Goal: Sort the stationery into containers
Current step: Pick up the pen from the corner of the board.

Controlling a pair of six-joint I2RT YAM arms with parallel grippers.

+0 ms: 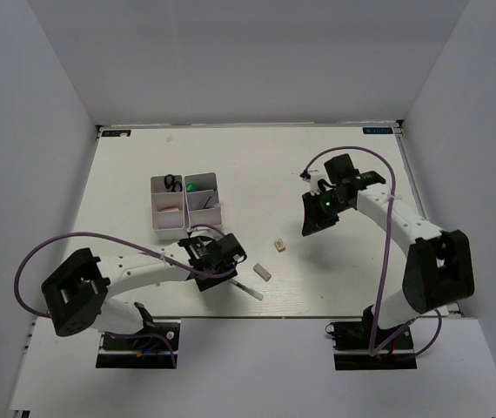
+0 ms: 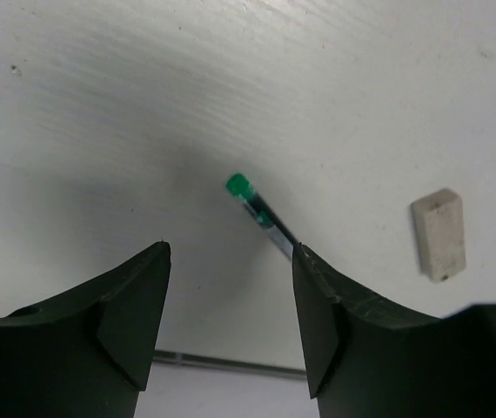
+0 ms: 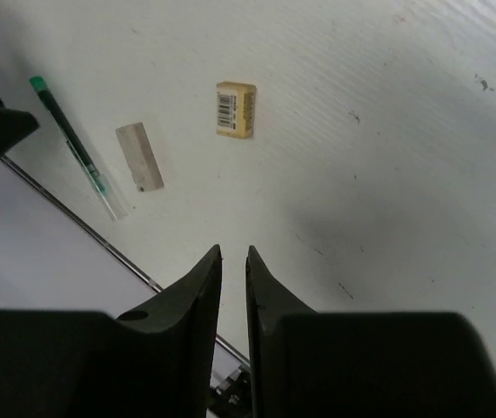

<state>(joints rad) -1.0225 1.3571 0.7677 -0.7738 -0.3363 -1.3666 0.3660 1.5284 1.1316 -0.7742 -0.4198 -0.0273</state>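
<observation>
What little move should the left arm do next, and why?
Probably centre the open left tool over the thin green-capped pen before lowering: the pen lies on the white table off to one side, not midway between the jaws.

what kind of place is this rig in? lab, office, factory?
Likely a lab data-collection booth: plain white walls box in a white table, the left arm and right arm are bolted at its near edge, and divided trays and stray stationery sit on it.
</observation>
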